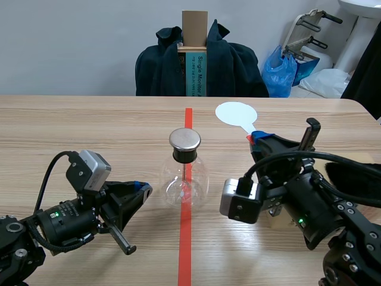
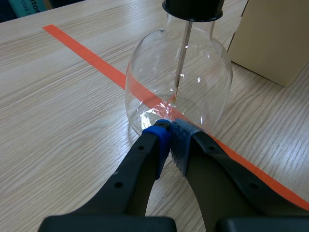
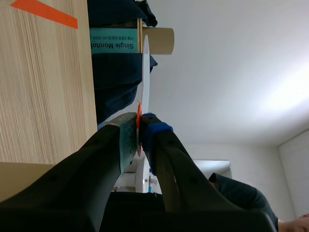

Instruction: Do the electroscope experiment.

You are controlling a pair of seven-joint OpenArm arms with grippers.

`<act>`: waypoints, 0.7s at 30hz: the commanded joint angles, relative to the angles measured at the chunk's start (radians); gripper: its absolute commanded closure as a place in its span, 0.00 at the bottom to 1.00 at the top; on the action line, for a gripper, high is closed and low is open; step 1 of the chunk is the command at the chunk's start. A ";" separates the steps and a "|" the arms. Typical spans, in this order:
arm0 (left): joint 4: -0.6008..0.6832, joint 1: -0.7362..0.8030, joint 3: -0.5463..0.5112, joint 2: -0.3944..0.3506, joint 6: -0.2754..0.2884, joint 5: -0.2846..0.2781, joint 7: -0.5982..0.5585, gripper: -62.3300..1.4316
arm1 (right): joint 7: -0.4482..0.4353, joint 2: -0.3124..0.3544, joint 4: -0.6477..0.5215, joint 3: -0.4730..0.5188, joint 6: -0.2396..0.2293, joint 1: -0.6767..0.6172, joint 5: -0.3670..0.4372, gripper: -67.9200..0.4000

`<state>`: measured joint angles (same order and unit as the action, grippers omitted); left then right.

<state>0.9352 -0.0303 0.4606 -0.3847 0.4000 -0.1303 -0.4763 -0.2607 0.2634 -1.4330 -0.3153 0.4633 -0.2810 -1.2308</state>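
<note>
Wood tabletop [image 1: 89, 125], grey wall [image 1: 71, 42]. One flask [image 1: 185, 182]. One white paddle [image 1: 236, 113] pinched in right end effector [image 3: 139, 128]; left end effector [image 2: 170, 130] pressed together.

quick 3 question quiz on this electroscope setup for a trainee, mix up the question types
1. True or false: the left gripper is clamped around the glass flask.
2. What is the right gripper shut on?
A. the white paddle
B. a metal spoon
C. a blue cloth
3. Fill in: the glass flask stands on the ___ tape line that runs down the middle of the table.

Key
1. False. Its fingers meet on nothing, with the tips low by the base of the glass flask.
2. A
3. orange-red
</note>
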 commanded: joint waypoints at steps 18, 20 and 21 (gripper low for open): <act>0.014 -0.003 -0.008 0.007 0.002 -0.006 -0.014 0.93 | -0.186 0.011 -0.011 0.009 0.030 0.012 0.003 0.98; 0.014 -0.003 -0.008 0.007 0.002 -0.006 -0.014 0.93 | -0.241 0.011 -0.011 0.009 0.030 0.012 0.003 0.98; 0.014 -0.003 -0.008 0.007 0.002 -0.006 -0.014 0.93 | -0.267 0.011 -0.011 0.009 0.030 0.012 0.002 0.98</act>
<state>0.9352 -0.0303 0.4606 -0.3847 0.4000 -0.1303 -0.4763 -0.5232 0.2634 -1.4330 -0.3153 0.4824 -0.2810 -1.2316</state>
